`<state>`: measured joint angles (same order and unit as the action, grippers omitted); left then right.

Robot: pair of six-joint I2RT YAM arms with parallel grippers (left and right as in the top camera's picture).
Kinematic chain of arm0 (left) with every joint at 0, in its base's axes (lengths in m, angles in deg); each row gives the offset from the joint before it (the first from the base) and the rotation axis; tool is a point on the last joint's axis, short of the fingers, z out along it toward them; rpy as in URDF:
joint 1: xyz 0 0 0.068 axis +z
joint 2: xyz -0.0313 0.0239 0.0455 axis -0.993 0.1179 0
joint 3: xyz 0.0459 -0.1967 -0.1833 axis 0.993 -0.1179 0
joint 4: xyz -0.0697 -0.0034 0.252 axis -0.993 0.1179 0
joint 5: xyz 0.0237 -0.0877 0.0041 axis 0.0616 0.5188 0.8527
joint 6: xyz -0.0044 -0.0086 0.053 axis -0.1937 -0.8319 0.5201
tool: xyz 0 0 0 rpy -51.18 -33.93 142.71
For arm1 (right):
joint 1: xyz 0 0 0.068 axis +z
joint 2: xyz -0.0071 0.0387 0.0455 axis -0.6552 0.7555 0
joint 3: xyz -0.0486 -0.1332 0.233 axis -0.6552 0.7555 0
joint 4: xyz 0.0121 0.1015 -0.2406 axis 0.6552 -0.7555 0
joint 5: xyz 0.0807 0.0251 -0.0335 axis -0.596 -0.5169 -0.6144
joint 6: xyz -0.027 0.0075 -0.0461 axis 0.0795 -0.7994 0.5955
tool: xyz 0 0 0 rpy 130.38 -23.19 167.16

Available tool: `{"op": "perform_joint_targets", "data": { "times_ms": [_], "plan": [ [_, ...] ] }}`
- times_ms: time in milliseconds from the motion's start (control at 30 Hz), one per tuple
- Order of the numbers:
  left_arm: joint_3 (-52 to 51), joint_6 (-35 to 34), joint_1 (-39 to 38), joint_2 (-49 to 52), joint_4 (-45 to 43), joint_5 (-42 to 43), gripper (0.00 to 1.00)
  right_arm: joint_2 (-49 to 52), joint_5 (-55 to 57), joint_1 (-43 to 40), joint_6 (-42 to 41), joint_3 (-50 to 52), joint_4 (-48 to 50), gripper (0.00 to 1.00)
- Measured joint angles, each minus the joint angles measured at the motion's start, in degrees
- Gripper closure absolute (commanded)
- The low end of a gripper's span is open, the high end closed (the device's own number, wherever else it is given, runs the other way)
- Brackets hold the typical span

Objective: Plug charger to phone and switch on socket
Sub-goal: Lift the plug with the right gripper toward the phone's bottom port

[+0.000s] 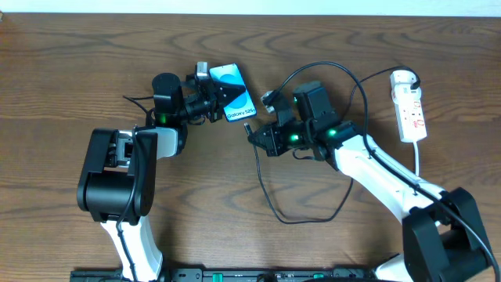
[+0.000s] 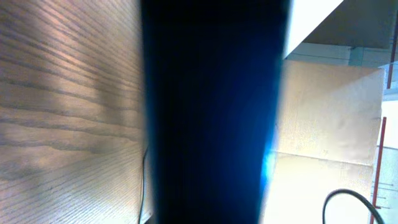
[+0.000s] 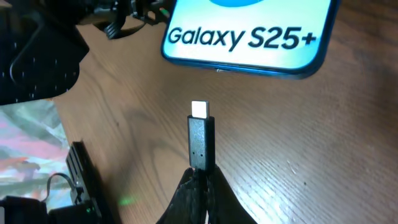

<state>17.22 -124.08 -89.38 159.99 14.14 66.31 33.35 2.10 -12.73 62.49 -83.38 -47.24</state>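
Note:
The phone [image 1: 236, 92] is held up over the table's middle back, screen up with "Galaxy S25" text; its bottom edge shows in the right wrist view [image 3: 249, 37]. My left gripper [image 1: 210, 100] is shut on the phone's left side; the phone's dark body [image 2: 211, 112] fills the left wrist view. My right gripper [image 1: 254, 135] is shut on the charger's black connector [image 3: 201, 140], whose metal tip points at the phone's bottom edge a short gap away. The black cable [image 1: 270, 200] loops across the table to the white socket [image 1: 409, 106] at the far right.
The socket's thick white cord [image 1: 419, 160] runs toward the front beside the right arm. The black cable arcs behind the right gripper [image 1: 329, 69] and loops in front of it. The left arm's base [image 1: 117, 168] stands at the front left.

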Motion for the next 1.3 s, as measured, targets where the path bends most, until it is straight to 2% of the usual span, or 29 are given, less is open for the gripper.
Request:
{"op": "perform_joint_targets", "data": {
  "times_ms": [1300],
  "plan": [
    [0.0,0.0,0.0,0.0,0.0,0.0,0.92,2.0,1.2,0.0,-4.1,0.0,4.7,0.99]
  ]
}}
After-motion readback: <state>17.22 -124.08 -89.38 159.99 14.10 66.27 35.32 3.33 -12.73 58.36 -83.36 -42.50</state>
